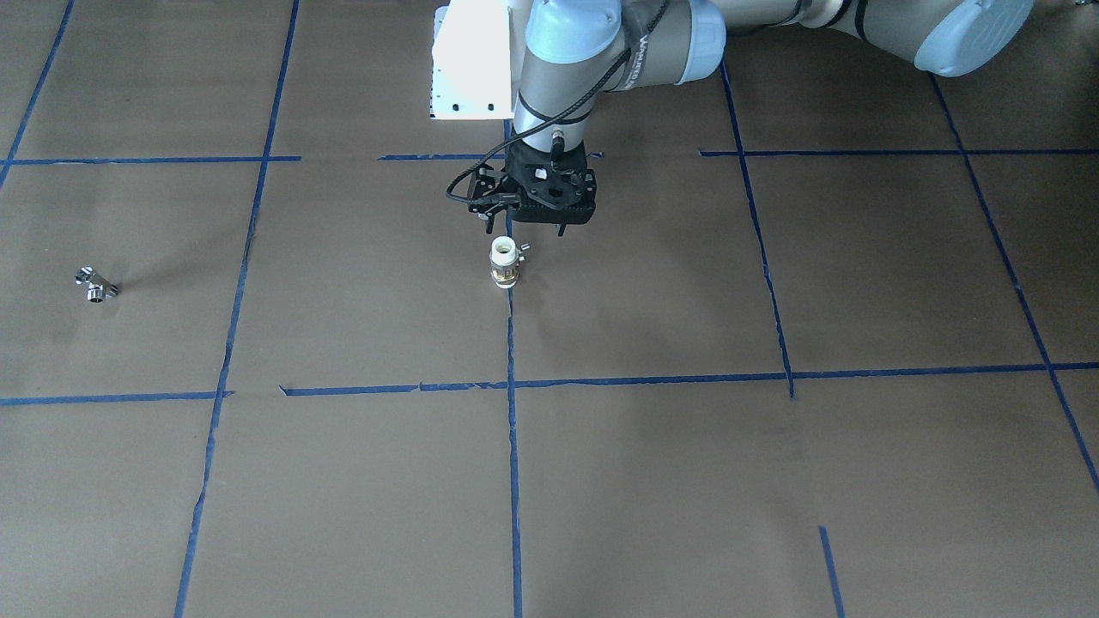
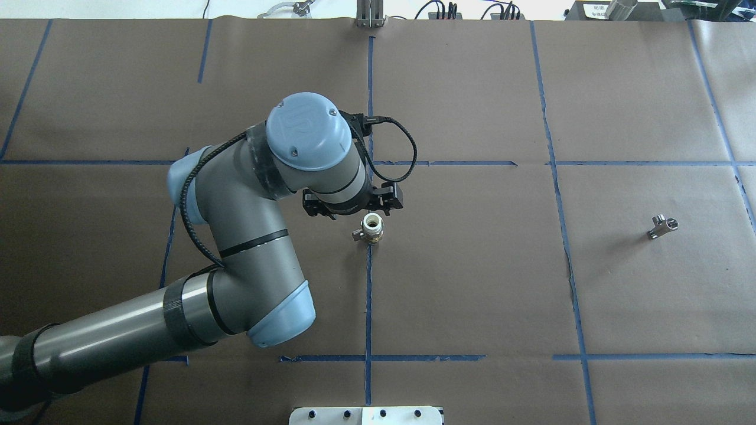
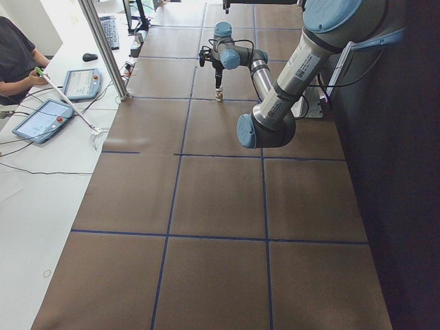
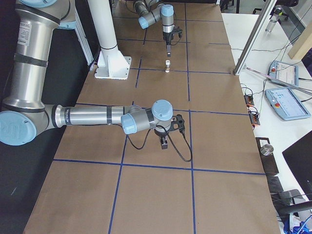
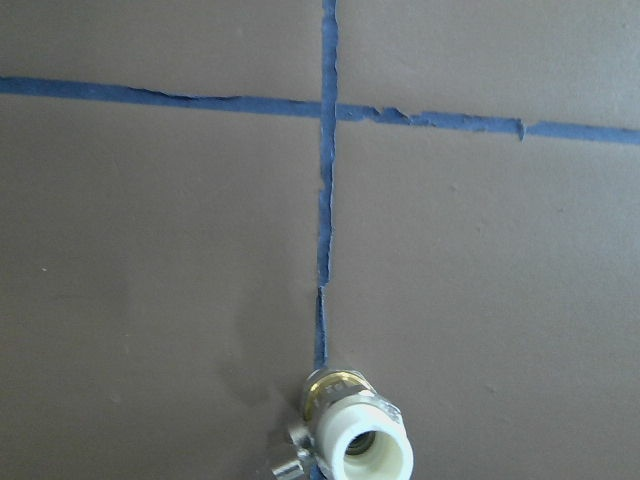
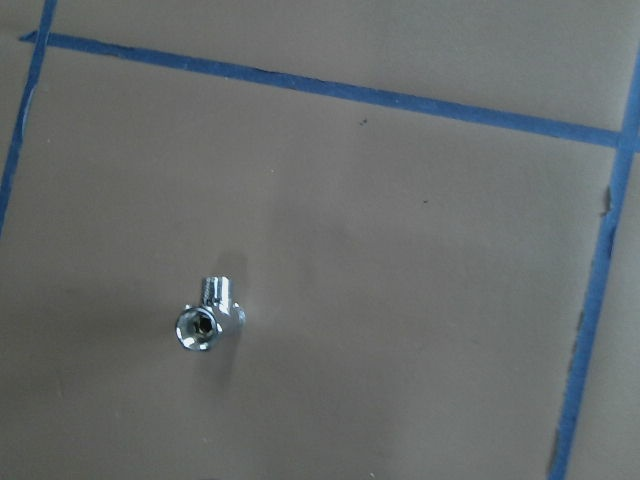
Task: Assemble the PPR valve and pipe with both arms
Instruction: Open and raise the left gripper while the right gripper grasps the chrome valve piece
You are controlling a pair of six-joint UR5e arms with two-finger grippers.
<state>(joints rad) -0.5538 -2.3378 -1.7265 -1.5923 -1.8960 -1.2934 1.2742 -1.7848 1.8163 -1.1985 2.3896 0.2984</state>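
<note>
Over the middle of the table, left gripper [image 1: 525, 228] points straight down, fingertips spread apart with nothing held. It hangs above the PPR valve [image 1: 504, 262], not touching it. Valve stands upright on a blue tape line [image 1: 513, 446], white open end up, brass band below, small metal stub sticking out toward the robot's left. Left wrist view: valve sits at the bottom edge of the picture, on the tape line, with a tape crossing [image 5: 327, 108] farther out. Left arm [image 2: 236, 236] reaches in from the robot's left, elbow bent, black cable [image 2: 407, 153] looped beside the wrist.

Right gripper [image 4: 164, 144] shows only in the two side views. It points down well above the brown paper [image 2: 472, 265]; cannot tell if open or closed. Right arm [image 4: 92, 116] holds its forearm level across the table. Pipe [image 2: 662, 225] lies on the paper far to the robot's right, well apart from the valve, inside a tape square. Right wrist view: pipe lies left of centre, one open round end facing the camera, short threaded branch pointing away.
</note>
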